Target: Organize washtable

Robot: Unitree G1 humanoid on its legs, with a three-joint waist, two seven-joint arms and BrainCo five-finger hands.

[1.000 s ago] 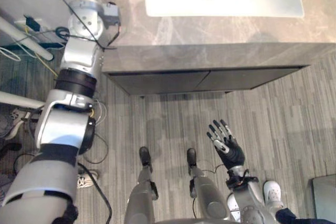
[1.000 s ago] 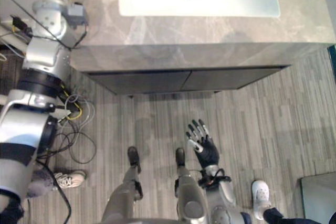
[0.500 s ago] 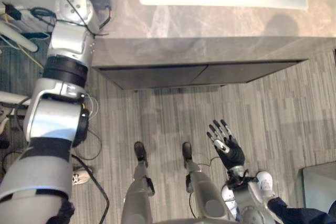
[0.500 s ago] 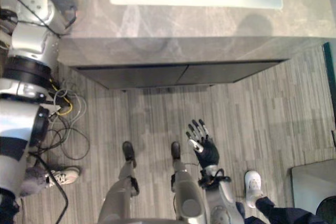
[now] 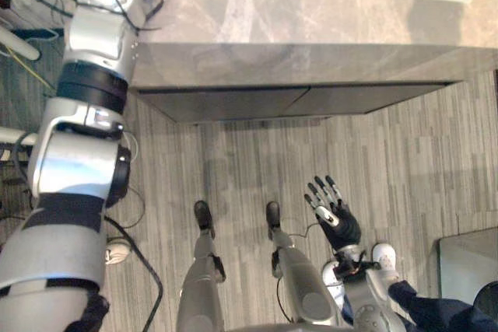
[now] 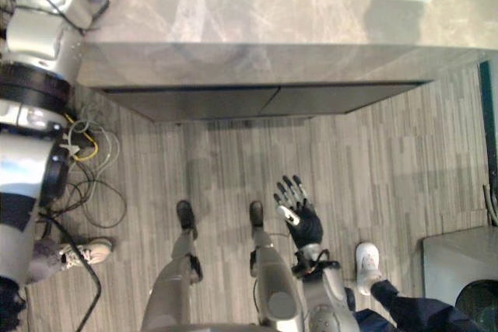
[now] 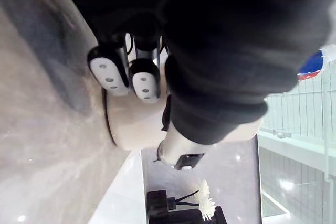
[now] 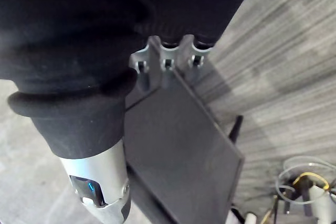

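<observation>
The grasp is under way — the left hand (image 7: 144,80), off the frame's upper left, curls fingers and thumb round a cream cup (image 7: 135,125) on the stone counter (image 5: 311,36), the right hand (image 5: 336,209) hangs spread at lower right — next probably calls for a steady release.

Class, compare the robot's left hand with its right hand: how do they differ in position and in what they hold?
The left hand is up at the stone countertop; the right hand hangs low above the floor. The left hand grips a cream round container; the right hand is open and empty. Both wear dark covers.
</observation>
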